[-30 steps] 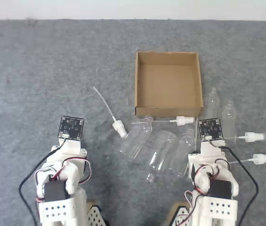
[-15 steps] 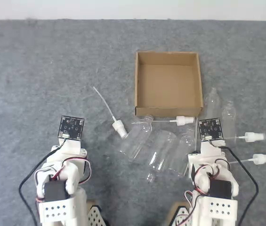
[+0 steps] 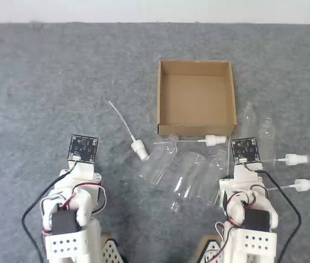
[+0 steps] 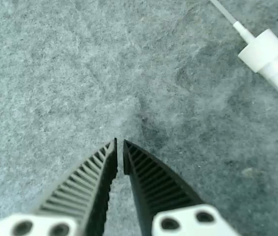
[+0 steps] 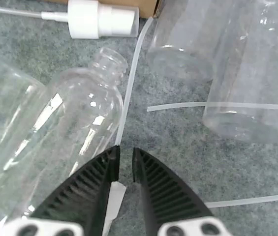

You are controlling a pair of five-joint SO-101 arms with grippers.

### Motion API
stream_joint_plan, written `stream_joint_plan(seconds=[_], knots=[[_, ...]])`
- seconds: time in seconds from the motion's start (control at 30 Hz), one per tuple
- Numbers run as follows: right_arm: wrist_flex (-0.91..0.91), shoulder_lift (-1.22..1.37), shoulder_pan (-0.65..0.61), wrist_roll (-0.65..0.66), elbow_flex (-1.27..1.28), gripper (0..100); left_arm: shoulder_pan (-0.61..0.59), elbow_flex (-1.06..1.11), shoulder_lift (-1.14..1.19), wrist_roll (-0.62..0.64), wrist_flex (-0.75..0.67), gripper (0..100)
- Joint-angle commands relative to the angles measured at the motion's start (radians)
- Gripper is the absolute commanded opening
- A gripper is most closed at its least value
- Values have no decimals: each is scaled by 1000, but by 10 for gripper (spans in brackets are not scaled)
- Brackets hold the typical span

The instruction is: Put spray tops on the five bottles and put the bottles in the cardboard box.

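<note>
Beyond both arms, on the grey felt (image 3: pixel 45 82), the cardboard box (image 3: pixel 159 98) is seen empty. Three bottles (image 3: pixel 189 174) are laid on their sides just before it, and two upright bottles (image 3: pixel 266 134) are stood beside its right wall, all uncapped. The left gripper (image 4: pixel 119 143) and right gripper (image 5: pixel 125 150) are held closed on nothing. The spray tops (image 3: pixel 216 140) are strewn about; their thin tubes (image 5: pixel 131 83) could be snagged, and a lying bottle could be rolled away if nudged.
</note>
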Motion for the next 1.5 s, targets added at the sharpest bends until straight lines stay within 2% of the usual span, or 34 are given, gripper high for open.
stream_joint_plan(seconds=[0.0,1.0,1.47], knots=[[7,-21,10,9,21,8,-3,-8,-21,-9,2,13],[7,-21,10,9,21,8,-3,-8,-21,-9,2,13],[8,-21,-28,9,21,9,-2,-8,-21,-9,2,13]])
